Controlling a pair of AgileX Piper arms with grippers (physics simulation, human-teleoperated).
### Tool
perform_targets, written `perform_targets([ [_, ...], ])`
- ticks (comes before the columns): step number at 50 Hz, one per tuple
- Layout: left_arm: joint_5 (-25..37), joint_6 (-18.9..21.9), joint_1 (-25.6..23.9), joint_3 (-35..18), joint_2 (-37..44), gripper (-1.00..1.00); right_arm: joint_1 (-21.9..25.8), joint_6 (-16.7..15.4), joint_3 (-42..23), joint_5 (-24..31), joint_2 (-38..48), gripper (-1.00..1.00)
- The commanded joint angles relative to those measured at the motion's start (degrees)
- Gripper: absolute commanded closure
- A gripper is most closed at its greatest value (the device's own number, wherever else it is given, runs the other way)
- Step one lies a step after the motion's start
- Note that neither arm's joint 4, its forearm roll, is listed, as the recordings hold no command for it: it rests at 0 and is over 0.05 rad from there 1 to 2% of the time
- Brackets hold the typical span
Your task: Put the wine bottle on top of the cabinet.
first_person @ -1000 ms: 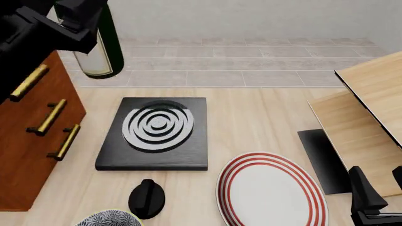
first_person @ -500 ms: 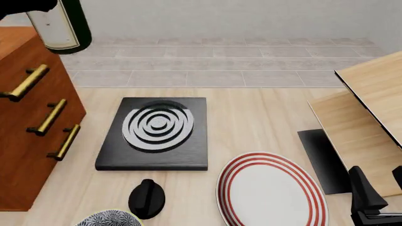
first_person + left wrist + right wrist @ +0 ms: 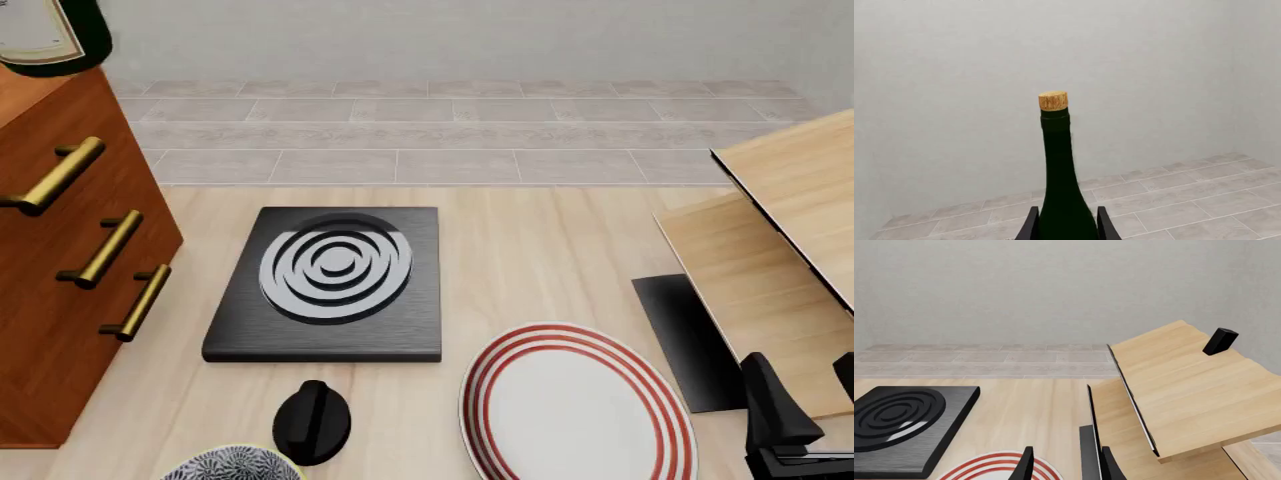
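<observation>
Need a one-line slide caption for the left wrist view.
Left pincer grips the upright wine bottle, cork on top, against a grey wall.

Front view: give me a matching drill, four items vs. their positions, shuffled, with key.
Items:
1. wine bottle
2. cabinet
3. striped plate
4. black hob

Positions:
A. near edge, right of centre
B. left edge, brass handles facing the table
C. top left corner, over the cabinet
D. table centre, left of the plate

Pairs: 1-C, 2-B, 3-A, 4-D
</observation>
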Motion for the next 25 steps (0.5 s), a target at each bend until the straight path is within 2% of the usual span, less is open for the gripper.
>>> perform_targets([
  [1, 2.45, 1.69, 3.85, -3.28, -0.39, 1.00, 0.01, -0.01, 0.00, 0.00, 0.00, -1.00],
  [8, 3.49, 1.87, 6.68, -3.95, -0.87, 1.00, 0.00, 0.00, 0.00, 0.00, 0.00, -1.00],
  [25, 6.09, 2.82, 10.05, -6.83, -0.59, 1.00, 0.00, 0.00, 0.00, 0.00, 0.00, -1.00],
])
